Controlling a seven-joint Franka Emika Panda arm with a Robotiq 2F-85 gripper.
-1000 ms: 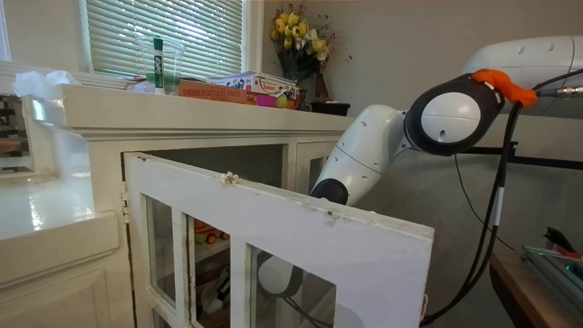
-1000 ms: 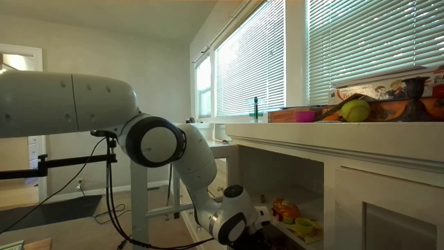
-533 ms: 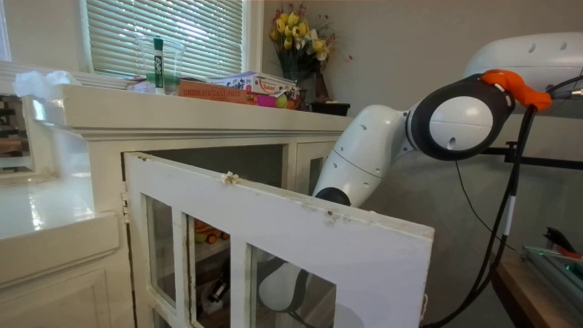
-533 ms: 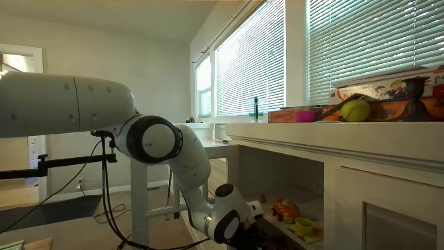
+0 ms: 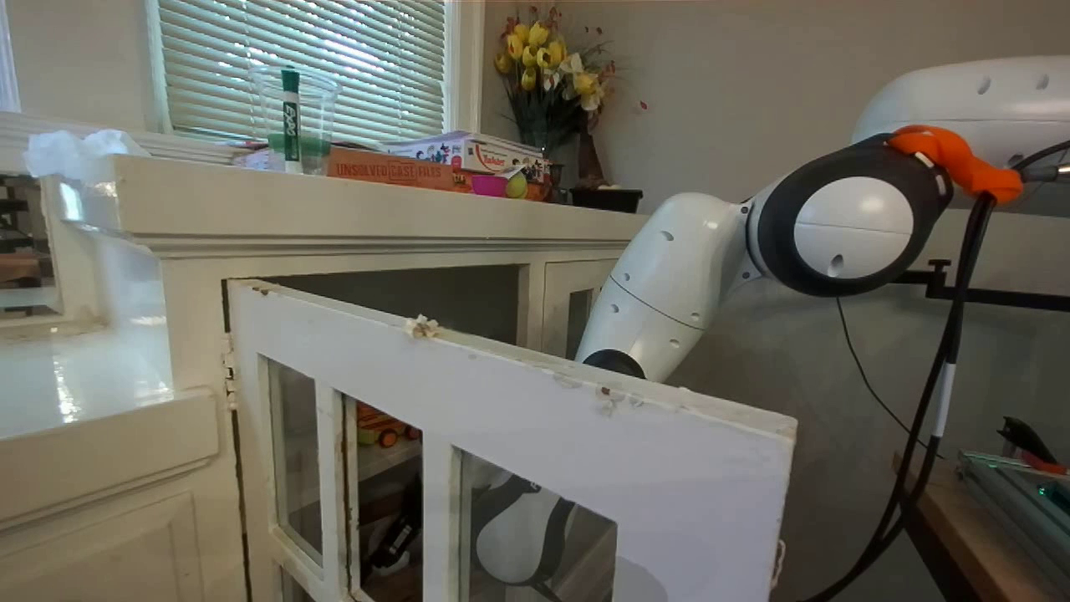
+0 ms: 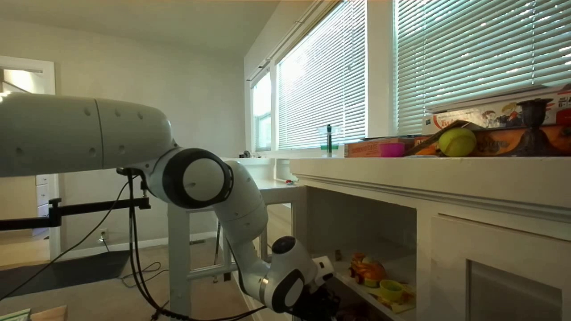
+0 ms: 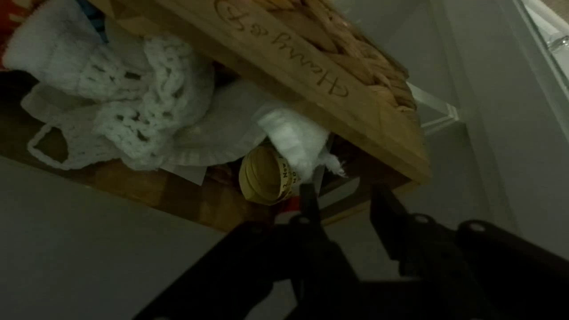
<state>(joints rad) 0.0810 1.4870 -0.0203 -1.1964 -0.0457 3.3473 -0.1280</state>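
In the wrist view my gripper (image 7: 343, 193) stands open, and I see nothing between its fingers. The left fingertip overlaps the near end of a wooden box (image 7: 378, 120) with handwriting on its rim. Inside the box, beside that fingertip, are a yellow measuring tape roll (image 7: 264, 175) and a white cloth (image 7: 295, 138). A small red item (image 7: 291, 203) is partly covered by the left finger. Farther left lies white crocheted fabric (image 7: 155, 102). In an exterior view the dark gripper (image 6: 319, 307) reaches low into the cabinet; I cannot tell whether it touches anything.
A white glass-paned cabinet door (image 5: 694, 468) stands swung out beside the arm. On the shelf (image 6: 357, 285) above the gripper sit an orange toy (image 6: 368, 269) and a green cup (image 6: 391, 290). A wicker basket (image 7: 355, 58) borders the wooden box. Cables (image 5: 945, 401) hang from the arm.
The arm has drawn back a little, its wrist and gripper shifting left in an exterior view and away from the shelf edge. The jaws have come apart. Door and shelf things are unmoved.
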